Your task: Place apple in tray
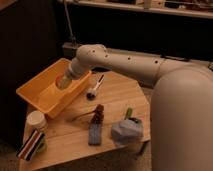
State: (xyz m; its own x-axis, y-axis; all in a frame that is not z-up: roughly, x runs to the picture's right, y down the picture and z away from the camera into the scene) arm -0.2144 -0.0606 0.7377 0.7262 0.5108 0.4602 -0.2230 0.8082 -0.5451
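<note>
A: In the camera view, what is hard to make out?

B: The end of the arm. It reaches down over the tray, and the gripper sits well above it, seen almost end-on. Its fingers blur into the yellow plastic behind them. They are drawn together, closed.

A: And the apple?

B: I cannot pick it out for certain. There is a pale, rounded patch right at the gripper's tip, above the tray, but whether that is the fruit or part of the wrist I cannot tell. If it is there, it lies at the fingers, above the tray.

A: Anything cut off?

B: The robot's white body fills the right side and runs out of view. The striped item at the table's near left corner is in full view.

A: What else is on the table?

B: A white jar just beside the tray, a dark red knobbly item in the middle, a grey-blue crumpled cloth to its right, and a brush-like tool near the tray's right wall.
</note>
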